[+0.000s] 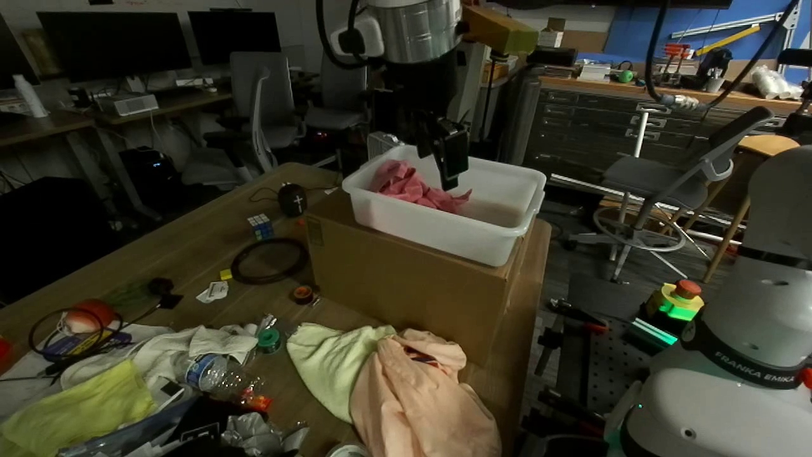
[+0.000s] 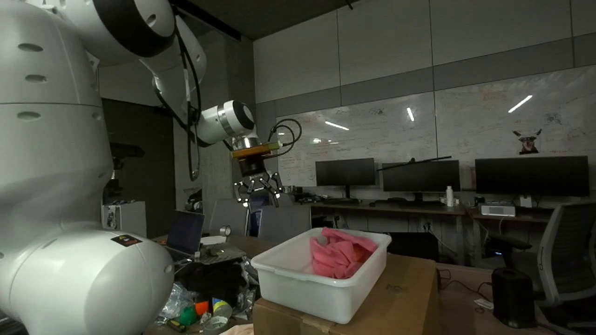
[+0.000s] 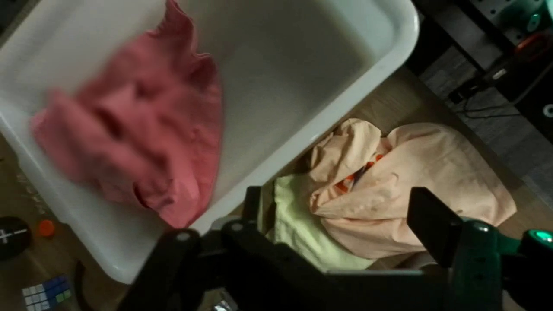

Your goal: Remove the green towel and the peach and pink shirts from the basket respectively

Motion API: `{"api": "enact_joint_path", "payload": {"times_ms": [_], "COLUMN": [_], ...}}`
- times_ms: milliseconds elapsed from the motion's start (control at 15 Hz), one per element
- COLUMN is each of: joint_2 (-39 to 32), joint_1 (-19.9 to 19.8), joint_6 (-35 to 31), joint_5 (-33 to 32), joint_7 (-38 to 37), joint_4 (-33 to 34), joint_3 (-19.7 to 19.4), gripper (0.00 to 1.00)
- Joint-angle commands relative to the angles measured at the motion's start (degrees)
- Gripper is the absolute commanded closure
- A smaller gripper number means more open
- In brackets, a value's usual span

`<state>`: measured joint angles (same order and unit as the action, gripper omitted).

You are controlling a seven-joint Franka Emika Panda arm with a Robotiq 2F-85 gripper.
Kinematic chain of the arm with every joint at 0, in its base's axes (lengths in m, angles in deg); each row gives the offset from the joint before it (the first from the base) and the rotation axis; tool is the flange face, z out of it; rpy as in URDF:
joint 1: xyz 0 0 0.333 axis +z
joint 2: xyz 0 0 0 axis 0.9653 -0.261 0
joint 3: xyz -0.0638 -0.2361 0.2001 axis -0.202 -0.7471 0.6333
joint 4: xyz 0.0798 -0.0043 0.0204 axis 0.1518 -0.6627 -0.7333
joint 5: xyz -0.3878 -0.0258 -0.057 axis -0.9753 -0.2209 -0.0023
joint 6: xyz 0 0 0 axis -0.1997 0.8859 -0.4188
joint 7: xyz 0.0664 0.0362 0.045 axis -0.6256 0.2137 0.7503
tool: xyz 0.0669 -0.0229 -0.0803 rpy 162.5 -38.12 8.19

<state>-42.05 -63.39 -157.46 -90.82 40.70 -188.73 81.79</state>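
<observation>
The white basket (image 1: 438, 231) stands on a cardboard box; it also shows in an exterior view (image 2: 302, 286) and the wrist view (image 3: 276, 168). The crumpled pink shirt (image 1: 412, 185) lies inside, at one end; it also shows in an exterior view (image 2: 342, 253) and the wrist view (image 3: 173, 129). The light green towel (image 1: 330, 355) lies on the table beside the box, partly under the peach shirt (image 1: 419, 400); the wrist view shows the towel (image 3: 298, 224) and the peach shirt (image 3: 414, 172). My gripper (image 2: 260, 203) is open and empty, above basket height, over the peach shirt's side (image 3: 335, 203).
The cardboard box (image 1: 406, 292) raises the basket above the table. A Rubik's cube (image 1: 260, 226), a black cable coil (image 1: 269, 261), a plastic bottle (image 1: 212, 374) and a yellow cloth (image 1: 89, 403) lie on the table. A laptop (image 2: 185, 231) stands behind the clutter.
</observation>
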Motion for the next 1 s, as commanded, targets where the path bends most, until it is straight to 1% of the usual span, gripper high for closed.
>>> {"api": "enact_joint_path", "payload": {"times_ms": [0, 267, 467, 600, 933], "joint_2": [1.0, 1.8, 0.7, -1.1, -7.0], "joint_1": [-2.4, -6.3, -9.1, -10.6, -12.6], "joint_6": [-4.9, -7.9, -10.3, -12.4, -16.0], "joint_5": [-0.9, 2.6, 4.9, 6.6, 15.4], "joint_7": [-5.3, -7.0, -9.4, -12.1, -16.4], "joint_4": [0.4, 0.9, 2.1, 3.3, 6.4], "joint_3": [-2.2, -7.0, -9.9, -11.2, -13.1], "gripper": [0.00, 0.00, 0.00, 0.00, 0.00]}}
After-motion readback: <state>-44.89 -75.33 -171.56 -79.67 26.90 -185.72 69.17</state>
